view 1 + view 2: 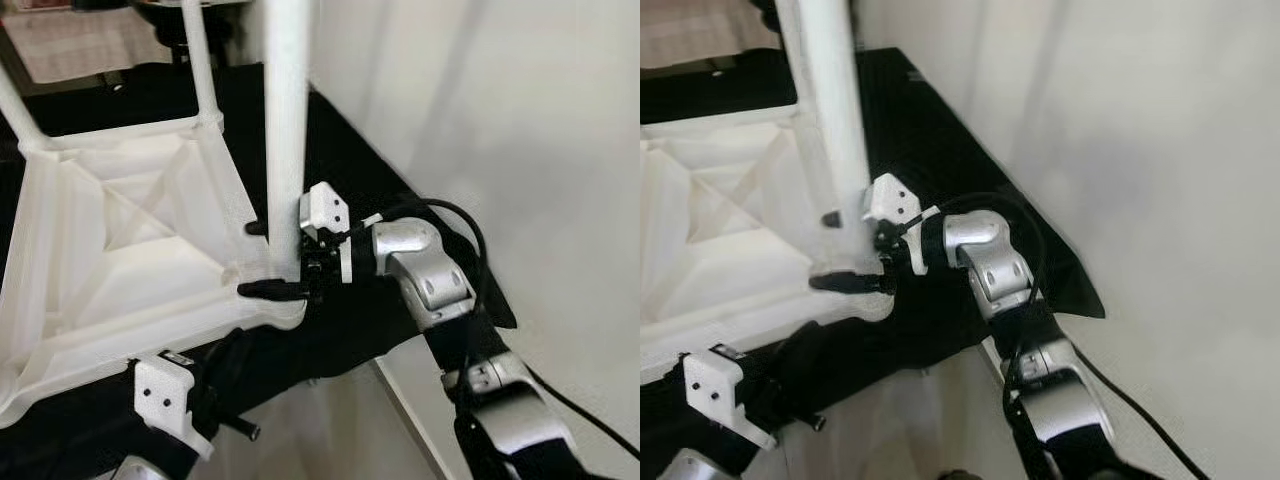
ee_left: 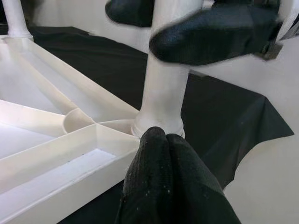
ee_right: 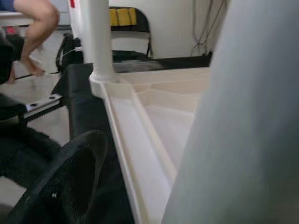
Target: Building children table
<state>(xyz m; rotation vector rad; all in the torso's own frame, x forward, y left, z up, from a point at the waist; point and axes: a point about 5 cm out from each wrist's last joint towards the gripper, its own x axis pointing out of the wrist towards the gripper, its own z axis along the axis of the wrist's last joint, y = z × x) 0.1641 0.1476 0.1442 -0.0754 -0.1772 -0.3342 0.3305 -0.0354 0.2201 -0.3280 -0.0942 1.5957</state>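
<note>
A: Nearest item?
B: Left gripper [image 1: 245,430], low at the near edge of the black cloth [image 1: 340,340], just under the tabletop's near corner. Its fingers [image 2: 163,186] lie pressed together in the left wrist view, holding nothing, tips just before the leg's socket.

A: Next?
B: Right gripper [image 1: 262,258], reaching in from the right. One black finger lies on each side of the white table leg [image 1: 286,130], low on the leg near its base; pincer open around the leg.

A: The table itself?
B: White plastic tabletop [image 1: 120,260], upside down on the cloth, ribbed underside up. That leg stands upright in the near right corner socket. Two further legs stand at the far corners, the right one [image 1: 200,60] thin in view.

A: Beyond?
B: Pale wall [image 1: 520,120] to the right. A person's bare legs [image 3: 35,32] and a black chair [image 3: 128,28] show far off in the right wrist view.
</note>
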